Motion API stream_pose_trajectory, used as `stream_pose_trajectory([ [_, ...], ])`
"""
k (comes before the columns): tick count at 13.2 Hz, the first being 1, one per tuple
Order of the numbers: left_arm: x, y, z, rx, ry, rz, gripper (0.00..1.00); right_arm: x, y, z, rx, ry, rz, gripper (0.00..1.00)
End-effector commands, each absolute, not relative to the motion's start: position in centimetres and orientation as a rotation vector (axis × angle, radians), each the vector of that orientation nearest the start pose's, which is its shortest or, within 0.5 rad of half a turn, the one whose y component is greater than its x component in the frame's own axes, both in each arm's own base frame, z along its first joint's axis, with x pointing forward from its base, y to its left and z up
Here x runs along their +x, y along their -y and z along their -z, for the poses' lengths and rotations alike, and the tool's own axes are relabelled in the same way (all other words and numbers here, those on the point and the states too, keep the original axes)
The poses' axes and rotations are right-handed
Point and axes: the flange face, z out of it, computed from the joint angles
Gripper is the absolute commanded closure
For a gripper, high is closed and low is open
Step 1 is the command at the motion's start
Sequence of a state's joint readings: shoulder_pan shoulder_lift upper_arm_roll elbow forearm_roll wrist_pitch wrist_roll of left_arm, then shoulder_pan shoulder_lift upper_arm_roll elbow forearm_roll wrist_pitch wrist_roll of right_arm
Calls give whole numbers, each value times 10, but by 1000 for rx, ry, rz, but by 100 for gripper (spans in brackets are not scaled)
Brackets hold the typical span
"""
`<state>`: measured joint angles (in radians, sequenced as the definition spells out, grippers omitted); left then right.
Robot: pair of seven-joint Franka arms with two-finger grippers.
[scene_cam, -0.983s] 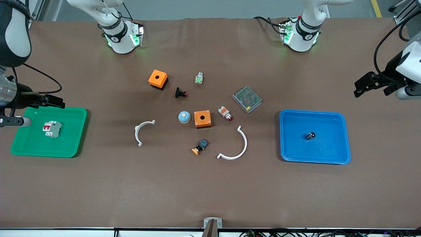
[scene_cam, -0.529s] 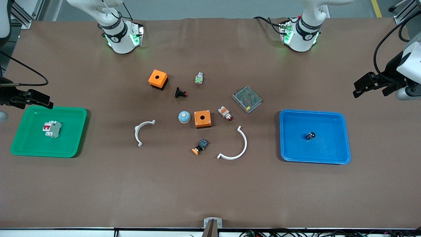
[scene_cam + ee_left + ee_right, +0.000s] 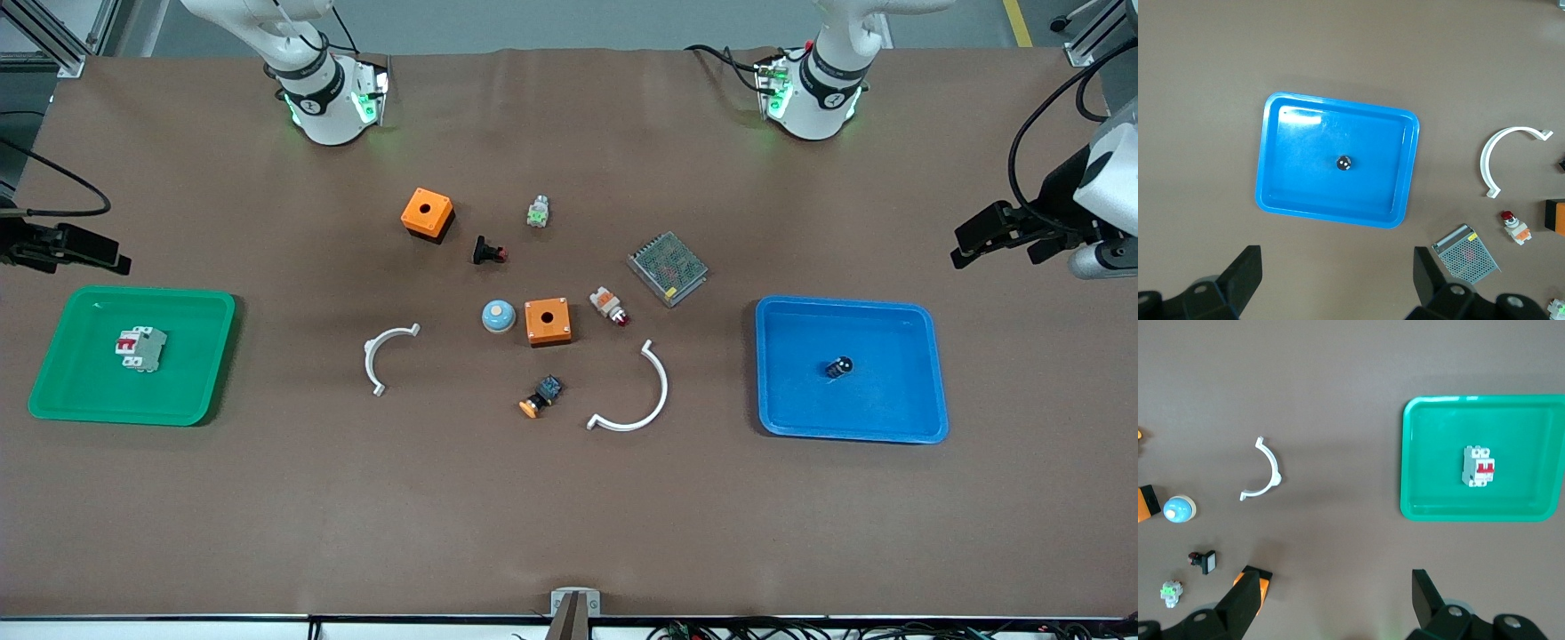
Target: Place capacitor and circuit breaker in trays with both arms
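the left wrist view shows the left gripper (image 3: 1333, 283) spread wide over the table's edge, the capacitor (image 3: 1344, 163) mid blue tray (image 3: 1271, 160). the right wrist view shows the right gripper (image 3: 1331, 607) spread too, the circuit breaker (image 3: 1478, 467) in the green tray (image 3: 1418, 453).

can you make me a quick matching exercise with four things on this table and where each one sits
Things:
1. small white-grey circuit breaker with red lever
2. tiny black cylindrical capacitor
3. silver mesh-covered metal box
4. round light-blue dome button

Places:
A. beside an orange box with a hole
B. in the blue plastic tray
C. on the brown table between the white-orange piece and the blue tray
D. in the green plastic tray

Pairs: 1-D, 2-B, 3-C, 4-A
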<state>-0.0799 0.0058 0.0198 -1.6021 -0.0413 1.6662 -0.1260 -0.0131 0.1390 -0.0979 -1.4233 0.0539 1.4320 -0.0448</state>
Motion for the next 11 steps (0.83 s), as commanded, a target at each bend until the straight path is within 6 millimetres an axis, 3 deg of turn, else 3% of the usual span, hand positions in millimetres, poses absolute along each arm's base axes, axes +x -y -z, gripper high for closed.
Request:
stream_pose_trajectory([
  [1, 565, 40, -621, -3191, 82, 81, 0, 543, 54, -608, -3072, -92, -203, 0],
  [3, 565, 40, -621, -3190, 82, 81, 0, 527, 48, -601, -3074, -79, -176, 0],
  [6, 565, 39, -621, -3190, 82, 79, 0, 510, 18, -603, -3164, 35, -170, 0],
  [11, 565, 40, -621, -3190, 82, 79, 0, 503, 23, -611, -3149, 9, -154, 0],
])
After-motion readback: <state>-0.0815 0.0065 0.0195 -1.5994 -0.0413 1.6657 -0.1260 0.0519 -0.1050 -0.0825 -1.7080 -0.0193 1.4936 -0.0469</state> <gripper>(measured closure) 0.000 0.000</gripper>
